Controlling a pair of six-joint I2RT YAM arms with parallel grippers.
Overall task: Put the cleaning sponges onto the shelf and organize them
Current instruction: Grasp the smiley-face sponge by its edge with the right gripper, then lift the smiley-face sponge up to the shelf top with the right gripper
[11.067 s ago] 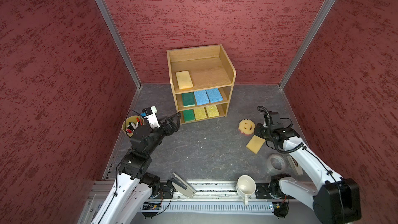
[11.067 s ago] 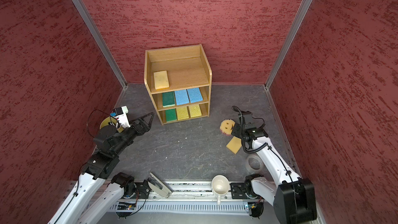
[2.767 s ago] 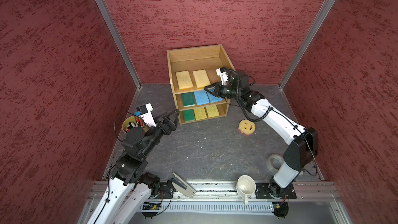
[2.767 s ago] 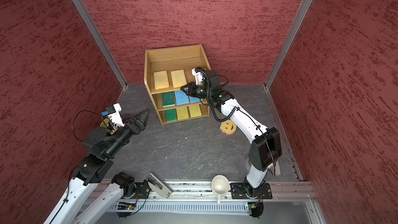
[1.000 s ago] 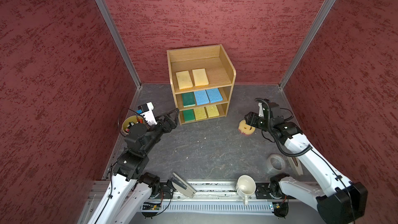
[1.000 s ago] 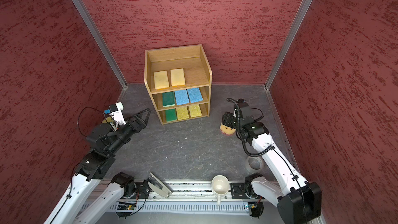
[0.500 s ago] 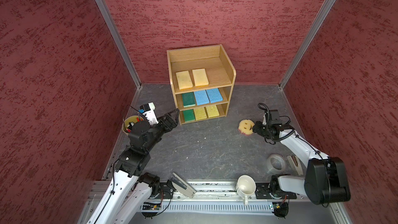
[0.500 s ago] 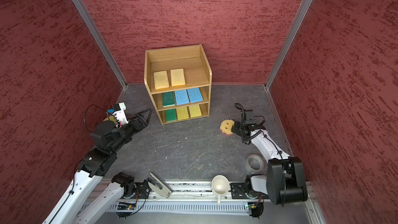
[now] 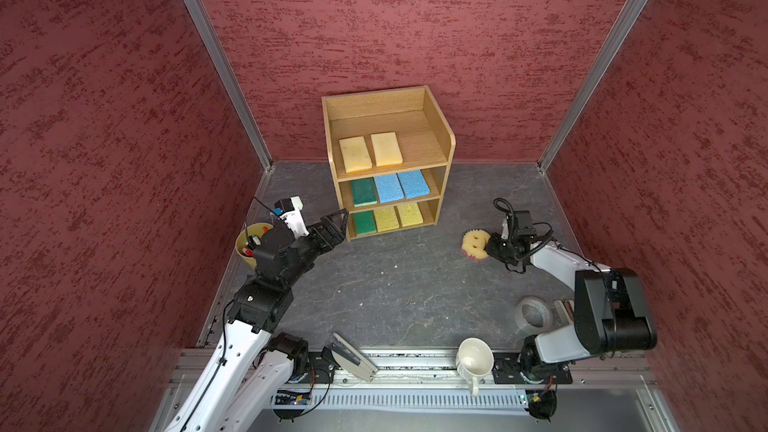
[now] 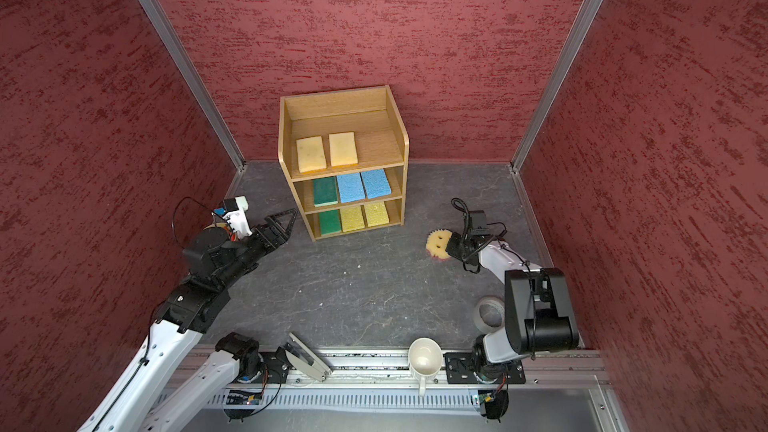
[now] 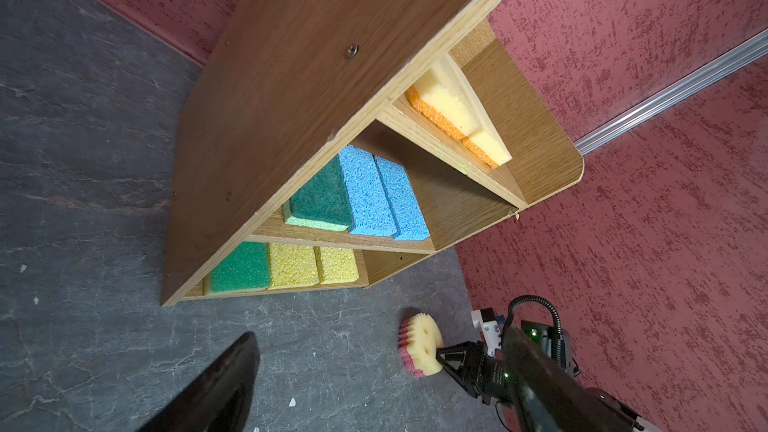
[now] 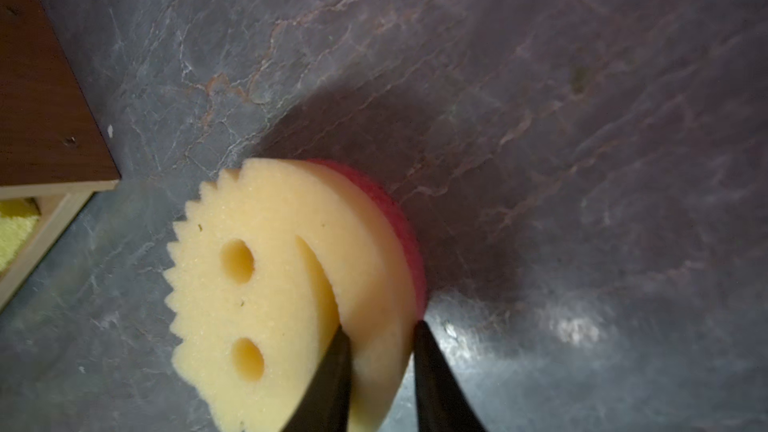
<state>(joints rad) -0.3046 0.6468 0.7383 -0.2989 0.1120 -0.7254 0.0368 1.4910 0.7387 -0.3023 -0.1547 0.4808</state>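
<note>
- The round smiley sponge [image 12: 291, 284] is found on the worktop [image 9: 395, 284], to the right of the shelf [image 9: 444, 147] and well apart from it. It is tilted, so that its pink underlayer is shown.
- Its rim is pinched by the jaws of the right gripper [image 12: 380, 351] — one finger is set in the mouth slit, the other against the outer edge.
- Eight more sponges are laid flat on the shelf. Two tan sponges [image 9: 355, 154] are placed side by side on the top tier. A dark green sponge [image 9: 363, 192] and two blue sponges [image 9: 389, 188] are lined up on the middle tier. A lower green sponge [image 9: 364, 221] and two yellow sponges [image 9: 386, 218] are lined up on the bottom tier.
- The shelf is set near the back wall, with its open front turned toward the arms.
- The jaws of the left gripper [image 9: 338, 218] are held wide apart with nothing between them, in the air just beside the shelf's lower left front corner.
- The worktop is seen in both top views as a dark grey, slate-like sheet, veined with pale cracks and dotted with a few light specks.
- It is enclosed on three sides by red textured walls [image 9: 415, 35], joined by aluminium corner strips [image 9: 216, 60].
- At the edges, a yellow cup [image 9: 245, 245] of pens is placed by the left wall and a tape roll [image 9: 534, 317] near the right arm's base. A white mug [image 9: 473, 361] is set at the metal rail [image 9: 415, 374] along the front.
</note>
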